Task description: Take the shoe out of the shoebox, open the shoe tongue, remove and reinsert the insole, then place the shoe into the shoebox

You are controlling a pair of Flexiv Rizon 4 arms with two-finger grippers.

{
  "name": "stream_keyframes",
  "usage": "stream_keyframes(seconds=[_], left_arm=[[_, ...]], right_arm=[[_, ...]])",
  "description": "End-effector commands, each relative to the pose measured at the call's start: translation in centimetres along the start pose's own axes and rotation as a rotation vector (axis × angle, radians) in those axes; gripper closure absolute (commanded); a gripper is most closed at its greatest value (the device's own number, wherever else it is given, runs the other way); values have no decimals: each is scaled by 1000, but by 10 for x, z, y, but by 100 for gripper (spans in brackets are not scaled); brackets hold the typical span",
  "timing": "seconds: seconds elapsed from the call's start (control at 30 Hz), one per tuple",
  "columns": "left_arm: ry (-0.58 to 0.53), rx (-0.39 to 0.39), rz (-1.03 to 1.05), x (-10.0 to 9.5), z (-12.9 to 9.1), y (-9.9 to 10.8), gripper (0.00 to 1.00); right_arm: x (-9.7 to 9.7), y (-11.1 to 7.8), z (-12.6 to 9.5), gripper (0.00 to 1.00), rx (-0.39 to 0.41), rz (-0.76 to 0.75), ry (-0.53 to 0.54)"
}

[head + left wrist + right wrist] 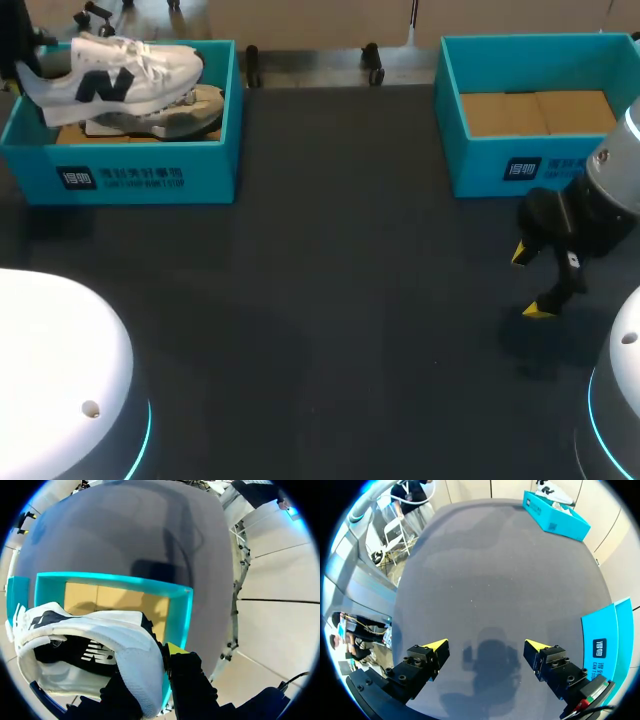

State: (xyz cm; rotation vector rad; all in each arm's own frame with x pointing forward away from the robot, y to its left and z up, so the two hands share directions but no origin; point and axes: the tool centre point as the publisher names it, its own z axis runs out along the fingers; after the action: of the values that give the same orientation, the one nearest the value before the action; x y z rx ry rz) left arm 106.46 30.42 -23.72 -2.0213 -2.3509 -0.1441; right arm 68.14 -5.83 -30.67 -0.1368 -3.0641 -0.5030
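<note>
Shoe: the white shoe (120, 70) hangs over the left shoebox (150, 175), heel toward the left arm and toe toward the middle of the table. It looks lifted off the cardboard floor but is not yet out past the walls.
Left gripper: the left gripper (159, 662) is closed on the heel collar, one finger inside the shoe and one outside, so it pinches only a thin edge.
Risk of slip: I judge that the soft collar may fold or slide out, because the whole weight hangs forward from that one edge.
Risk of catch: the toe or sole could hit the teal wall when the shoe goes sideways, and drag the light box along.
Surface: the table (330, 300) is dark and matte; it probably gives good friction for setting the shoe down.
Right gripper: the right gripper (530, 283) is wide open and holds nothing. It hangs low over the table in front of the right shoebox (500, 170), well apart from the shoe.
Room: a broad dark stretch of table lies between the two boxes.
</note>
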Motion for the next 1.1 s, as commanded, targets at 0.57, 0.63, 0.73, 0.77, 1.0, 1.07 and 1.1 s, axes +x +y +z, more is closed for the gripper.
stream_keyframes(seconds=[0.57, 0.63, 0.73, 0.77, 1.0, 1.07, 1.1], left_arm=[[58, -140, 61, -18, -91, -176, 100], [56, -158, 69, -23, -93, -195, 100], [57, -157, 84, -33, -92, -217, 100], [58, -141, 101, -38, -91, -227, 100], [63, -131, 127, -60, -91, -273, 100], [63, -131, 127, -60, -91, -273, 100], [63, -131, 127, -60, -91, -273, 100]], right_arm=[[1, 0, 1, 0, 2, 1, -2], [1, 0, 1, 0, 2, 1, -2], [1, 0, 1, 0, 2, 1, -2], [1, 0, 1, 0, 2, 1, -2], [1, 0, 1, 0, 2, 1, -2], [1, 0, 1, 0, 2, 1, -2], [1, 0, 1, 0, 2, 1, -2]])
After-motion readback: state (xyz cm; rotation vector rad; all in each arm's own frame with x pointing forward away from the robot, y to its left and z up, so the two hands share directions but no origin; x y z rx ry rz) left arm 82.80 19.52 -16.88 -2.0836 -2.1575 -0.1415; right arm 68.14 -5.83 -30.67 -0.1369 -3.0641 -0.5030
